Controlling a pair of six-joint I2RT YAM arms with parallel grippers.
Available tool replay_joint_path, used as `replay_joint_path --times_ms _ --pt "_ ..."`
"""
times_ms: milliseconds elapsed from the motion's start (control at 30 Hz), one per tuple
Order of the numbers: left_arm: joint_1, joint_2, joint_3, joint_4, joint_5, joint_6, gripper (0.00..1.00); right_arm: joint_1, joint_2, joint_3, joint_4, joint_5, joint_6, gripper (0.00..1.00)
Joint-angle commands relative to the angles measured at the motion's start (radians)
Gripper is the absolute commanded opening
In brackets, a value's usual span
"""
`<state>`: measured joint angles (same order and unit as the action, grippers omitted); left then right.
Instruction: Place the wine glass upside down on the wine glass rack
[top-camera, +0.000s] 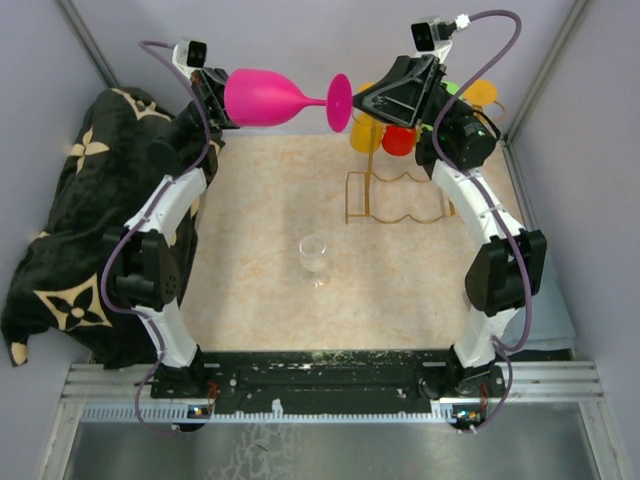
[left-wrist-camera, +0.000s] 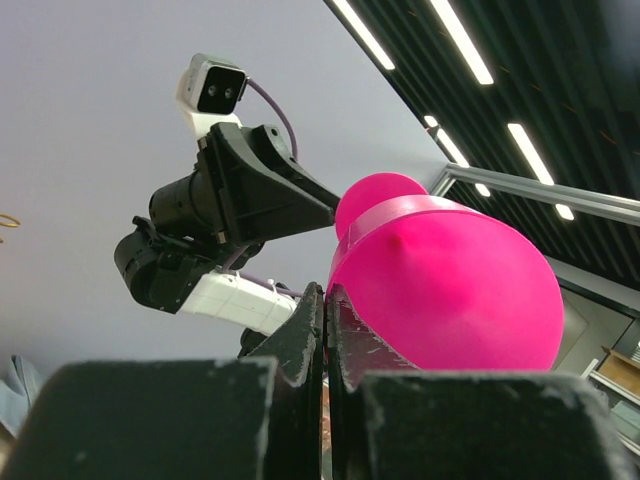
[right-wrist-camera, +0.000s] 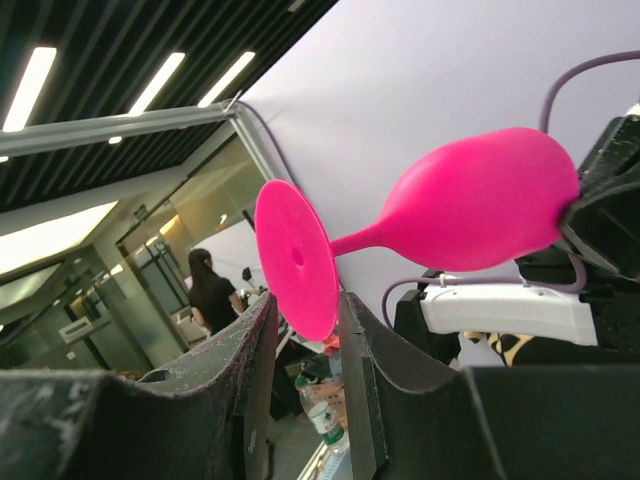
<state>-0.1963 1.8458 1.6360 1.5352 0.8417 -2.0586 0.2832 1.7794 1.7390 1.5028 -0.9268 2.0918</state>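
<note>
A pink wine glass (top-camera: 265, 97) (left-wrist-camera: 450, 290) (right-wrist-camera: 470, 200) hangs on its side high above the back of the table, bowl to the left and foot (top-camera: 340, 101) (right-wrist-camera: 295, 258) to the right. My left gripper (top-camera: 218, 100) (left-wrist-camera: 327, 295) is shut on the rim of its bowl. My right gripper (top-camera: 358, 103) (right-wrist-camera: 305, 315) is open with the foot disc between its fingers; there is a gap on the left side, and the right finger is very near. The gold wire wine glass rack (top-camera: 400, 200) stands below and behind the right gripper.
Orange (top-camera: 366, 135) and red (top-camera: 399, 140) glasses hang on the rack, partly hidden by the right arm. A clear wine glass (top-camera: 315, 255) stands upright mid-table. A black patterned cloth (top-camera: 70, 230) is heaped along the left side.
</note>
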Motion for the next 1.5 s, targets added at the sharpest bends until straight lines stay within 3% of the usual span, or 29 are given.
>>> replay_joint_path --times_ms 0,500,733,967,1067,1200,1467 --pt "-0.003 -0.033 0.003 0.255 -0.016 -0.095 0.0 0.032 0.01 0.077 0.115 0.024 0.101 0.32" --pt "-0.011 -0.044 0.025 0.255 -0.03 -0.108 0.0 0.074 0.032 0.141 0.078 0.016 0.086 0.32" --pt "-0.014 -0.047 0.028 0.255 -0.044 -0.117 0.0 0.096 0.033 0.156 0.063 0.01 0.08 0.23" --pt "-0.014 -0.05 0.022 0.255 -0.058 -0.12 0.0 0.11 0.021 0.144 0.051 0.006 0.069 0.0" --pt "-0.014 -0.053 0.018 0.255 -0.055 -0.117 0.0 0.111 0.009 0.131 0.047 0.01 0.058 0.0" --pt "-0.012 -0.06 0.002 0.255 -0.053 -0.105 0.28 0.111 -0.008 0.121 0.043 0.017 0.042 0.0" --pt "0.001 -0.067 -0.032 0.256 -0.049 -0.089 0.48 0.111 -0.015 0.111 0.04 0.028 0.038 0.0"
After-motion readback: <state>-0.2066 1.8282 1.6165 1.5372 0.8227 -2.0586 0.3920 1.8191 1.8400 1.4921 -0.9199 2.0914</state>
